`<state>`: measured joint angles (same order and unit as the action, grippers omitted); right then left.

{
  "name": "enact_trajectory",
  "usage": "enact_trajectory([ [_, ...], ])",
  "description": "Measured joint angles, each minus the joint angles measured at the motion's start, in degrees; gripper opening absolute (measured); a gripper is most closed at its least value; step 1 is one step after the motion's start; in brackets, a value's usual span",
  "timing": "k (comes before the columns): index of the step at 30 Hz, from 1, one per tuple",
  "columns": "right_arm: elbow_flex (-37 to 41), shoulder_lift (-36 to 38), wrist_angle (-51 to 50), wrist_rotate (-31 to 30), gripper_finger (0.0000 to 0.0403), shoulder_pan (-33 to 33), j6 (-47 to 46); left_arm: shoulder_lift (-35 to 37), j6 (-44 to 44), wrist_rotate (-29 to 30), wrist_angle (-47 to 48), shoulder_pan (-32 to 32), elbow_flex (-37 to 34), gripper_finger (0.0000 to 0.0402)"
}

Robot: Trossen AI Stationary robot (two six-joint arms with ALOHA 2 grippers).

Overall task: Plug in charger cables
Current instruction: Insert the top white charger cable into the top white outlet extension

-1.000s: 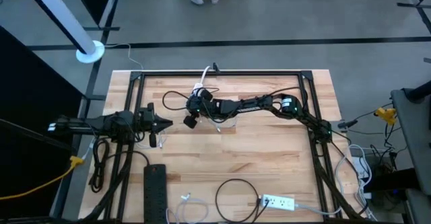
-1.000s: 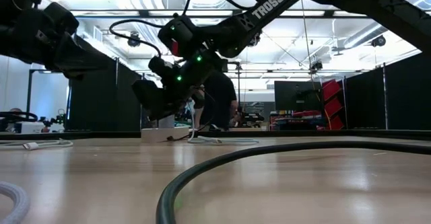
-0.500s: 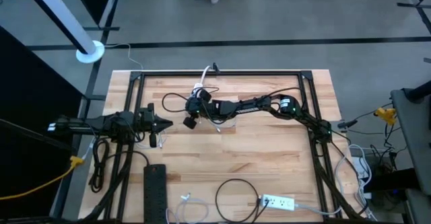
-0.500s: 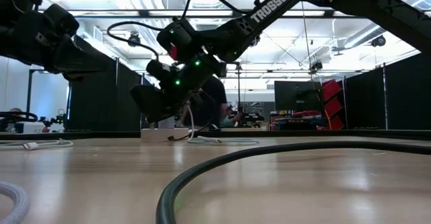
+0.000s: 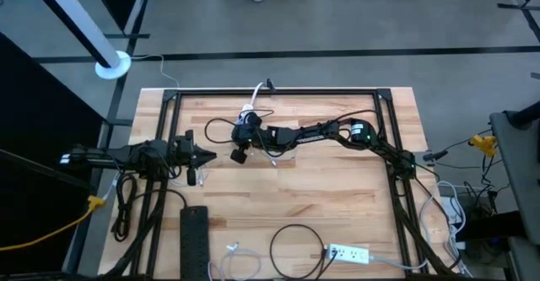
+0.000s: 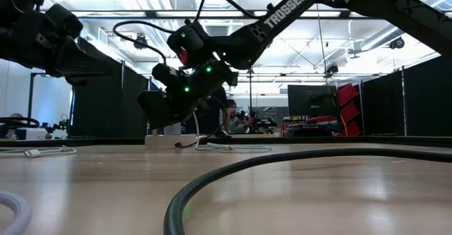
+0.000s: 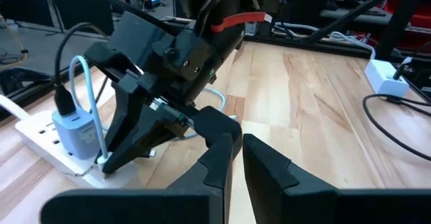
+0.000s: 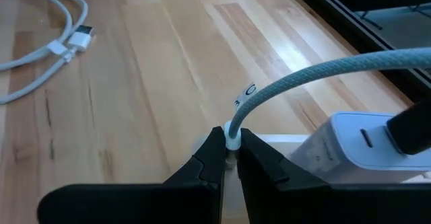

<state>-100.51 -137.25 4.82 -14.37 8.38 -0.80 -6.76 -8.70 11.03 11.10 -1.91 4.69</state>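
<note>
My right gripper [image 8: 231,143] reaches across the table's middle to a white power strip [image 5: 251,110] at the far centre. It is shut on the plug end of a pale braided charger cable [image 8: 316,76]. A white charger block [image 8: 360,146] stands plugged into the strip, right beside the fingertips, with a black plug [image 7: 64,103] next to it. My left gripper [image 5: 211,154] hovers shut at the left, pointing toward the right arm and holding nothing. My right gripper pinches the small plug end of the pale cable [image 8: 233,138] between its two fingertips. The fingers slant down toward the table's far side, just over the power strip [image 7: 40,140]. From the plug the cable arches up and away in a slack loop [image 7: 87,96].
A black power strip [image 5: 193,239], a black cable loop [image 5: 295,247] and a second white power strip [image 5: 348,252] lie near the front edge. Another white cable [image 8: 40,56] lies on the wood. A black frame rail [image 5: 270,91] borders the far side. A yellow cord [image 5: 84,209] hangs at left.
My right gripper has gone a little toward the table's far left and slightly down, closer to the white power strip, keeping the cable's plug end between its fingers. My left arm has kept still.
</note>
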Motion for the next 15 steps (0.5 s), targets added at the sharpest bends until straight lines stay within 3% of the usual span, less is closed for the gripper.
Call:
enact_trajectory([
  [8, 4.63, 3.08, 1.00, -0.24, 0.0016, -0.04, 1.44, 0.00, -1.76, -0.02, 0.30, -2.61, 0.00, 0.0025],
  [15, 12.81, 5.97, 14.38, 5.36, 0.0016, 1.65, 0.19, -0.17, -1.73, 1.05, -2.00, -3.67, -0.33, 0.0025],
])
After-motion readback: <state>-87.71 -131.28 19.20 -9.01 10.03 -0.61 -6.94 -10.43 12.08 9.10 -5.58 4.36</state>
